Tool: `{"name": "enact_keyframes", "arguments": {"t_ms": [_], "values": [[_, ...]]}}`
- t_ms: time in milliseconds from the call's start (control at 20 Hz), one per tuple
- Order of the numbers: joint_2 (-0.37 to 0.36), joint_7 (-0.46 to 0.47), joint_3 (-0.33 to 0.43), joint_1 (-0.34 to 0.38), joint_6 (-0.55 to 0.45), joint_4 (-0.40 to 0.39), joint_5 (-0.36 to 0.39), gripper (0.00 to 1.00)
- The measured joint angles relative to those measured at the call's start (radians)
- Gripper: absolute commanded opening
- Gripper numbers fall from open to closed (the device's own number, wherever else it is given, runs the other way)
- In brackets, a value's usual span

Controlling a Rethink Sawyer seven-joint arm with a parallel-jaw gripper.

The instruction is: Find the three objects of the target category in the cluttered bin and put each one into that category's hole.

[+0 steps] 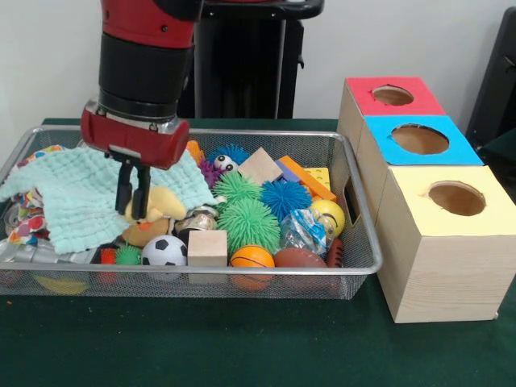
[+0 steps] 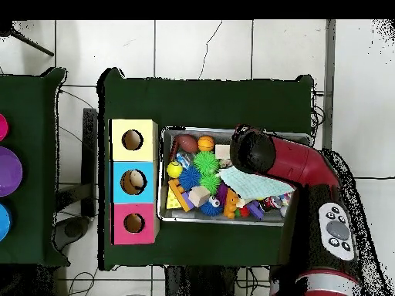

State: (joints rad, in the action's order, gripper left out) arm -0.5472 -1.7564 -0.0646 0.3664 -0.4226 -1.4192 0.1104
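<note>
Pincer (image 1: 133,196) nearly together, gripping plush (image 1: 153,211) at 9 o'clock in bin (image 1: 359,266); cloth (image 1: 76,193) beside it, likely hiding targets.

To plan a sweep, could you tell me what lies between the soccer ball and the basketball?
A plain wooden cube sits between the soccer ball and the basketball, shown in the front view.

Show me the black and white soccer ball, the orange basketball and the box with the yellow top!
Black and white soccer ball (image 1: 164,251), front view, its middle.
Orange basketball (image 1: 252,258), front view, its top half.
Wooden box with the yellow top (image 1: 439,278), front view, its front wall.
</note>
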Motion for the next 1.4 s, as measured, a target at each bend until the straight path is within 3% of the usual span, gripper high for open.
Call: {"name": "enact_keyframes", "arguments": {"t_ms": [300,950,1400], "values": [[-0.047,0.0,0.0,-0.003,-0.007,-0.011,0.0,0.0],[-0.136,0.0,0.001,-0.047,-0.091,-0.113,-0.009,0.0],[-0.193,0.0,-0.042,-0.152,-0.091,-0.229,-0.02,0.0]]}}
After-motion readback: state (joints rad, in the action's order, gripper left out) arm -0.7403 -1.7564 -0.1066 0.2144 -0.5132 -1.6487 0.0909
